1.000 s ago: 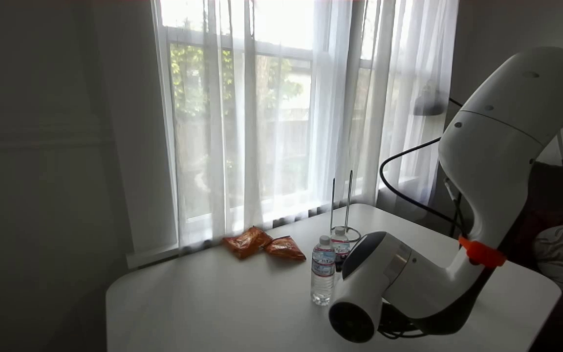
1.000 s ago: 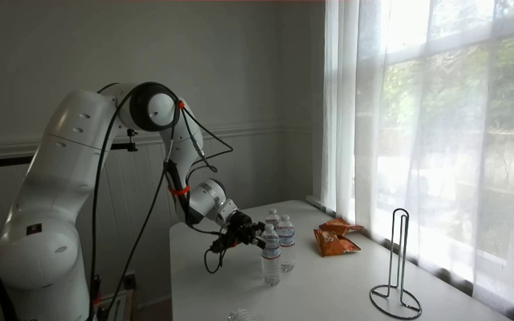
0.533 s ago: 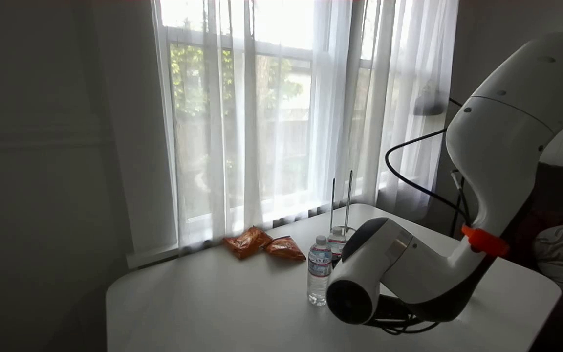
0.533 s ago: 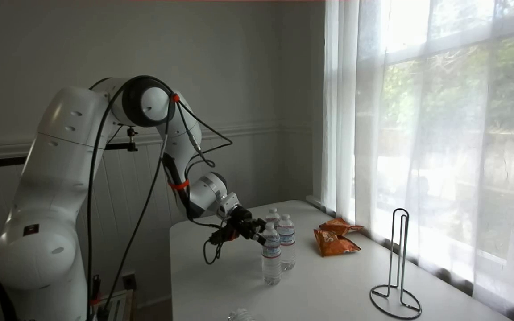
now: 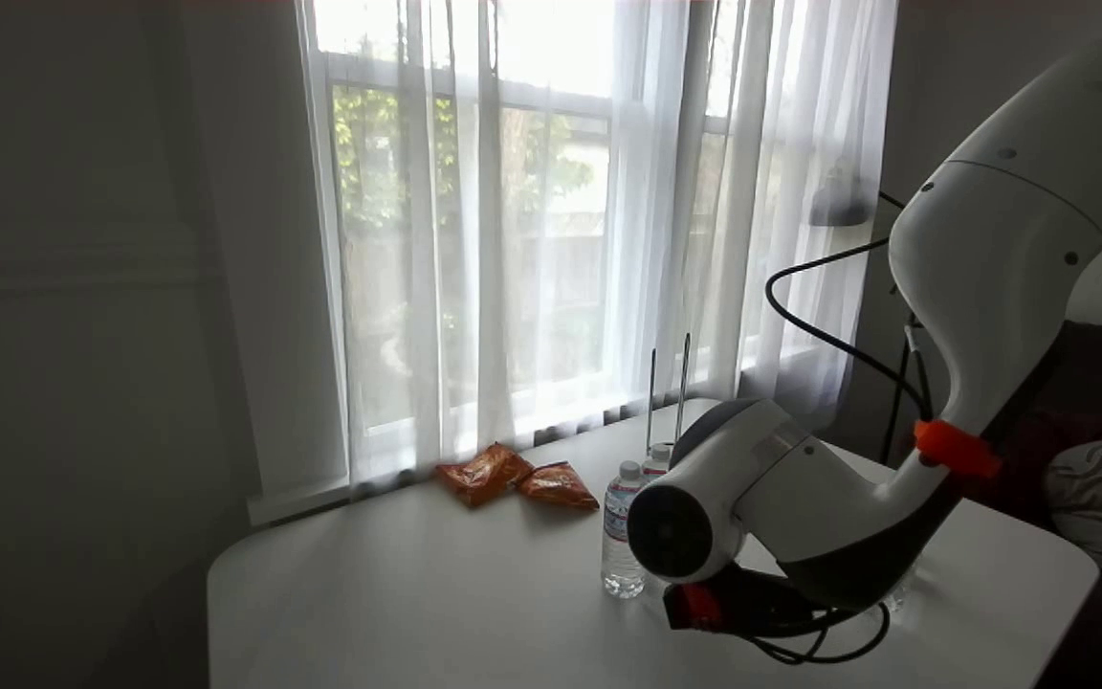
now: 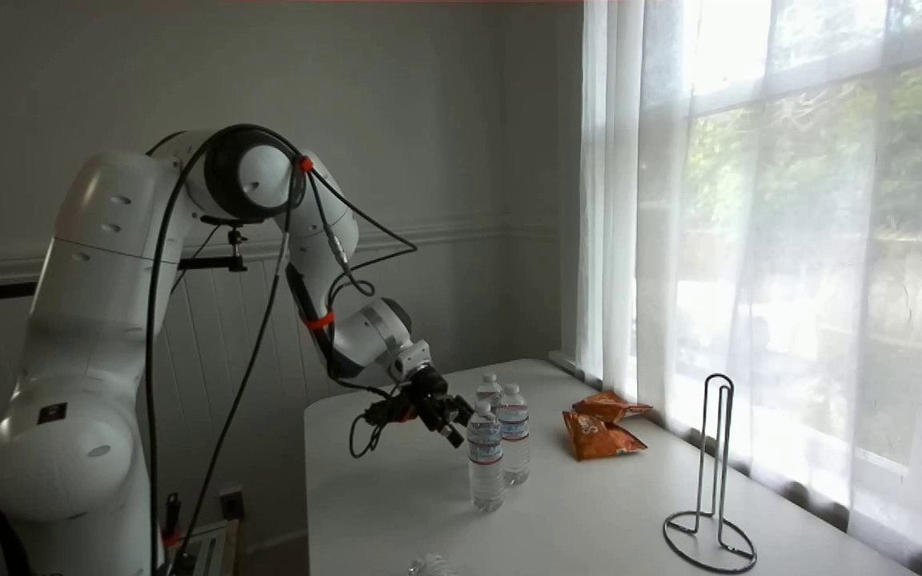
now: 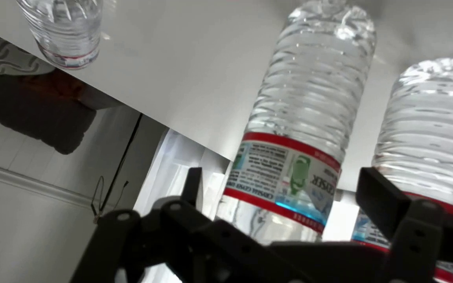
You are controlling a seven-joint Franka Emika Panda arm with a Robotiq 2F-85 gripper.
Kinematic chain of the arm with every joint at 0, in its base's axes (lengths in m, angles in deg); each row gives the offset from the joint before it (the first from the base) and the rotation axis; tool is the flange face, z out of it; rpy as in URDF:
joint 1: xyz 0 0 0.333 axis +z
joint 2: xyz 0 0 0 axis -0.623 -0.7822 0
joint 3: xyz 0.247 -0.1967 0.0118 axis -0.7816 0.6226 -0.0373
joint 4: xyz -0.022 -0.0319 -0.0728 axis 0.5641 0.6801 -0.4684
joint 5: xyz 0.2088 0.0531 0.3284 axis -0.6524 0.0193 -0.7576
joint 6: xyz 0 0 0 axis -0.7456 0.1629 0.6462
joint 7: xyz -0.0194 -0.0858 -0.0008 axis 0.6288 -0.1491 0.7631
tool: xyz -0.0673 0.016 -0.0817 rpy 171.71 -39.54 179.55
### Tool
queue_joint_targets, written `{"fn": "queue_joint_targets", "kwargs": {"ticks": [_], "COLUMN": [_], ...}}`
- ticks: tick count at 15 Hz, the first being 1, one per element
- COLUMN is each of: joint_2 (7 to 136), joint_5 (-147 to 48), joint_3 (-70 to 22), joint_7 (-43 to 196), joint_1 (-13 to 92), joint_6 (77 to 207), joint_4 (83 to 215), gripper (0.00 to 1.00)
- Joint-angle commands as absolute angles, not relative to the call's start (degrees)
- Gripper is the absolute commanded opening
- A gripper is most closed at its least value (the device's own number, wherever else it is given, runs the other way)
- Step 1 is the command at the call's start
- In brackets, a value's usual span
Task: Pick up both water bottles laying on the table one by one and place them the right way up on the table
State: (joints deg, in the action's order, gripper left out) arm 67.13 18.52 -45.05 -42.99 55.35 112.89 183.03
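Note:
Three clear water bottles stand upright close together on the white table [image 6: 381, 504] in an exterior view: a front one [image 6: 486, 474], one beside it [image 6: 516, 460] and one behind [image 6: 488, 390]. My gripper [image 6: 461, 424] is open and empty at the front bottle's upper side. In the wrist view, whose picture is upside down, a bottle [image 7: 309, 90] shows between my spread fingers with gaps on both sides; a second [image 7: 427, 133] is partly hidden by one finger. Another bottle [image 7: 67, 31] is apart; only its end [image 6: 432, 566] shows in an exterior view, so its pose is unclear.
Two orange packets [image 6: 601, 438] lie by the curtained window, also in an exterior view [image 5: 484, 476]. A dark wire stand [image 6: 717, 536] stands near the window edge. The arm hides part of the bottles in an exterior view. A cable loop [image 5: 857, 651] hangs under the wrist.
The arm has drawn back, and my gripper has moved slightly away from the front bottle. The bottles beside it shifted slightly and stay upright.

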Motion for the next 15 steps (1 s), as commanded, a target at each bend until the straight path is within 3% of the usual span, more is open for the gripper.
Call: {"fn": "queue_joint_targets", "kwargs": {"ticks": [1,15], "joint_2": [70.61,84.72], "joint_5": [10.91,-11.60], "joint_3": [-45.37,-39.79], "joint_7": [-36.37,-8.19], "joint_1": [53.95,49.11], "joint_6": [116.18,121.16], "joint_4": [185.20,195.83], "gripper": [1.00,1.00]}}
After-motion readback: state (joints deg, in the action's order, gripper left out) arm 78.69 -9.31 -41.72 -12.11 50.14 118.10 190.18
